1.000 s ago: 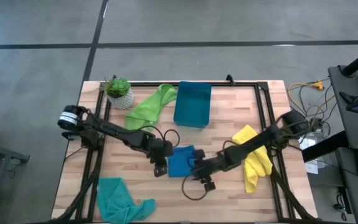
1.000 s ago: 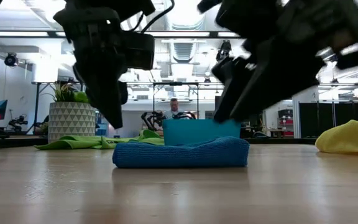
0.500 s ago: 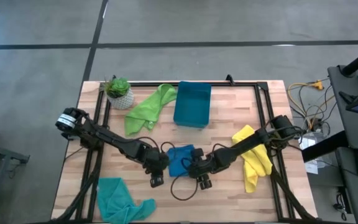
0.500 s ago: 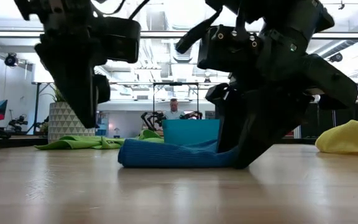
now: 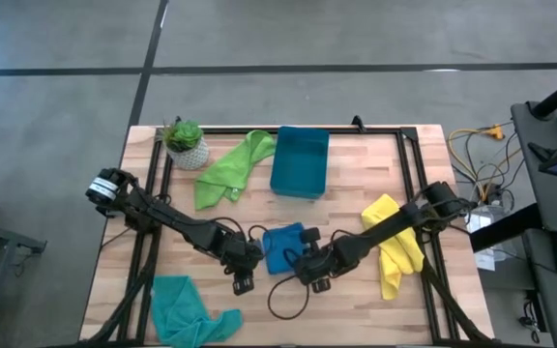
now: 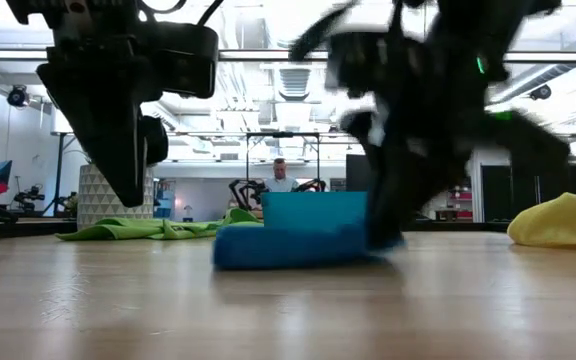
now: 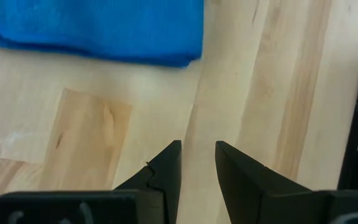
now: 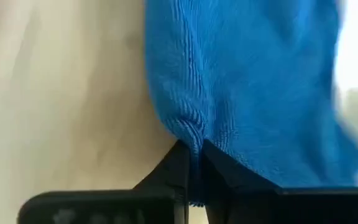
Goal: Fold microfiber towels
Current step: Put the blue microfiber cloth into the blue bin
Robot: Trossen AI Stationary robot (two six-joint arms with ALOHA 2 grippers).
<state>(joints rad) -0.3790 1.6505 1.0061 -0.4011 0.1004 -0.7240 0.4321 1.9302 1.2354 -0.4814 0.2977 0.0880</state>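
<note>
Blurring in the low view, the right gripper (image 8: pixel 192 163) has its fingers pinched on the blue towel (image 8: pixel 247 81); the left gripper (image 7: pixel 197 163), fingers slightly parted, holds nothing above the bench (image 7: pixel 79 137).

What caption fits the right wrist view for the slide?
Right gripper shut on an edge of the blue towel, its jaws pinching the fabric above the wooden table.

Bare wood is lying open around my left gripper (image 5: pixel 243 281), so I am finding free passage there. My right gripper (image 5: pixel 303 266) is pinching the blue towel (image 5: pixel 280 246), blocking the middle. The bin (image 5: pixel 300 162) is standing far, the yellow towel (image 5: pixel 395 244) right, the teal towel (image 5: pixel 187 309) near left.
</note>
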